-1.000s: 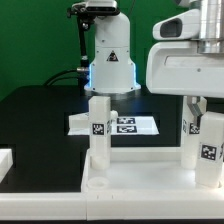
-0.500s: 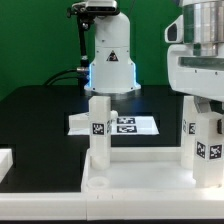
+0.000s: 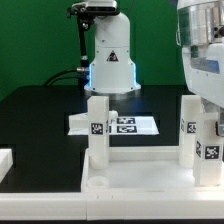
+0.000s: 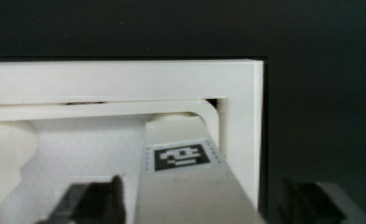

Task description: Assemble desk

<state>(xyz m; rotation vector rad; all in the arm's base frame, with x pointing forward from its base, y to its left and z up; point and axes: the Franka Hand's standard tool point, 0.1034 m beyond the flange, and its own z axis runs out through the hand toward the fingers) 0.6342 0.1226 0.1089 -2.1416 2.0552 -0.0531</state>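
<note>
The big flat white plastic rimmed desk panel [image 3: 140, 178] lies at the bottom of the exterior view, on the black table [image 3: 40, 115]. Two white square tagged legs stand upright in its sockets: one left of centre [image 3: 98, 128], one at the right edge [image 3: 190, 135]. A third white leg-like piece [image 3: 211, 150] sits just beside the right one, partly cut off, so whether it is seated cannot be told.

Step in hand looks like the leg-fitting stage, with the white robot arm [image 3: 205, 50] over the right-hand leg. In the wrist view the gripper [image 4: 198, 200] shows two dark fingers [image 4: 95, 200] standing apart at the bottom of the frame, a tagged leg between them: opening, letting it go. The panel rim [image 4: 127, 80] lies beyond them.

Next move probably calls for either fetching another leg or regripping this one to twist it home; which is unclear.

Hidden: gripper itself is partly out of frame in the exterior view, fingertips cropped in the wrist view. The marker board [image 3: 125, 124] is partly blocked by the left leg. A white piece at lower left [image 3: 5, 160] is cut off and unidentifiable. The remaining legs are not visible.
</note>
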